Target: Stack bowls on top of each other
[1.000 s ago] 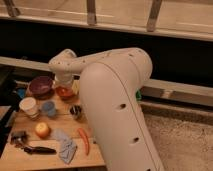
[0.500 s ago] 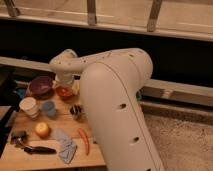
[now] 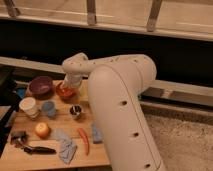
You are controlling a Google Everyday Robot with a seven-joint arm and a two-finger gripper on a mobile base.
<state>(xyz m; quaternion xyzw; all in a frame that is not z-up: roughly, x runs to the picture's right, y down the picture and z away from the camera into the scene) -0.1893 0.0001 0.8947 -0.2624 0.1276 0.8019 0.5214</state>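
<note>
Where the big white arm (image 3: 120,95) curls down over the far side of the wooden table (image 3: 60,120), the gripper (image 3: 69,85) hangs directly over the orange-red bowl (image 3: 64,93). It is so close to the bowl that I cannot say whether it touches. Whether the gripper is spread or pressed together I cannot tell either, as the wrist above it blocks my view.

The orange-red bowl stands on the tabletop, toward the twelve o'clock edge of the table. The dark purple bowl (image 3: 41,86) sits just beside it at nine o'clock, also on the wood, so the two are side by side and not stacked.

From the orange-red bowl, a small blue cup (image 3: 48,108) stands near at seven o'clock, and a white cup (image 3: 29,106) is just beyond that, farther toward eight. A small dark metal cup (image 3: 76,111) sits at five o'clock.

Nearer to me, a round orange fruit (image 3: 42,130) lies at the table's eight o'clock, with a black-handled tool (image 3: 37,149) below it. A crumpled grey-blue cloth (image 3: 66,148) and a long red vegetable (image 3: 84,141) lie side by side at the six o'clock edge.
</note>
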